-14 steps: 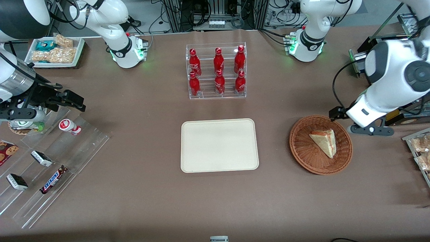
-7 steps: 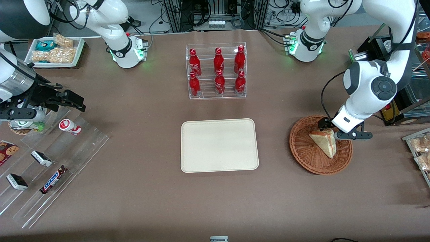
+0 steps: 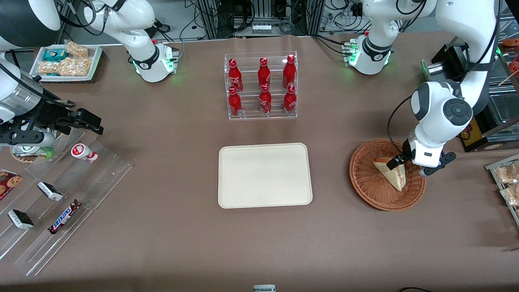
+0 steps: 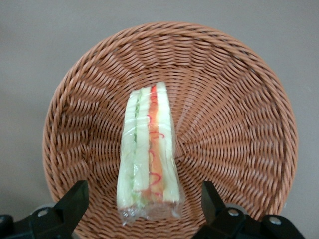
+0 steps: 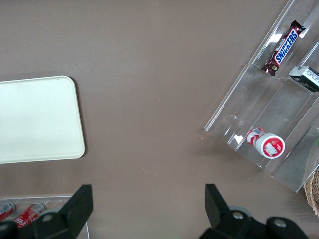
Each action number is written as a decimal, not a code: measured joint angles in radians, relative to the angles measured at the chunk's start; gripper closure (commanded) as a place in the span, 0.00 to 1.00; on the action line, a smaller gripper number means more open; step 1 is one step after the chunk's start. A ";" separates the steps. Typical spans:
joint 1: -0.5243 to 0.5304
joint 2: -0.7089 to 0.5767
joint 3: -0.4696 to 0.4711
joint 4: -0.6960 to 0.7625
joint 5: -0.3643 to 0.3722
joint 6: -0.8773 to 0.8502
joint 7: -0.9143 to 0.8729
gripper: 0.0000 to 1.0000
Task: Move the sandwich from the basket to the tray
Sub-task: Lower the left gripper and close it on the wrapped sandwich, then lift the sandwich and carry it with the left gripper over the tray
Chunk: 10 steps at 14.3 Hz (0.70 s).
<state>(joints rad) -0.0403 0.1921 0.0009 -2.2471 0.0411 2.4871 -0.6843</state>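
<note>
The sandwich (image 3: 392, 175) is a plastic-wrapped wedge lying in the round wicker basket (image 3: 367, 184) toward the working arm's end of the table. My left gripper (image 3: 408, 168) hangs low over the basket, above the sandwich's wide end. In the left wrist view the gripper (image 4: 143, 195) is open, its black fingers (image 4: 75, 199) standing either side of the sandwich (image 4: 148, 149) without touching it, with the basket (image 4: 239, 124) beneath. The cream tray (image 3: 263, 175) lies bare at the table's middle and also shows in the right wrist view as the tray (image 5: 35, 119).
A clear rack of red bottles (image 3: 261, 87) stands farther from the front camera than the tray. A stepped acrylic display with snacks (image 3: 61, 190) and a white tray of snacks (image 3: 67, 61) lie toward the parked arm's end. Bagged pastries (image 3: 509, 182) sit beside the basket at the table's edge.
The left arm has come down over the basket; its gripper has turned and now straddles the sandwich's wide end. The sandwich has not moved.
</note>
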 measured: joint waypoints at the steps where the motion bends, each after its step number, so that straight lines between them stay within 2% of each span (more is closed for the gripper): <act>1: 0.000 0.014 0.000 0.004 0.000 0.005 -0.029 0.15; 3: 0.000 0.045 0.000 0.006 0.000 0.018 -0.049 0.72; 4: 0.000 0.061 0.000 0.006 0.000 0.024 -0.054 0.87; 6: 0.000 0.080 -0.001 0.009 0.000 0.031 -0.054 0.94; 8: -0.004 0.079 -0.004 0.029 0.000 0.017 -0.054 0.94; 10: -0.012 0.074 -0.014 0.096 0.000 -0.087 -0.054 0.94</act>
<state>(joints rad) -0.0518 0.2657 -0.0135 -2.1514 0.0411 2.4001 -0.7386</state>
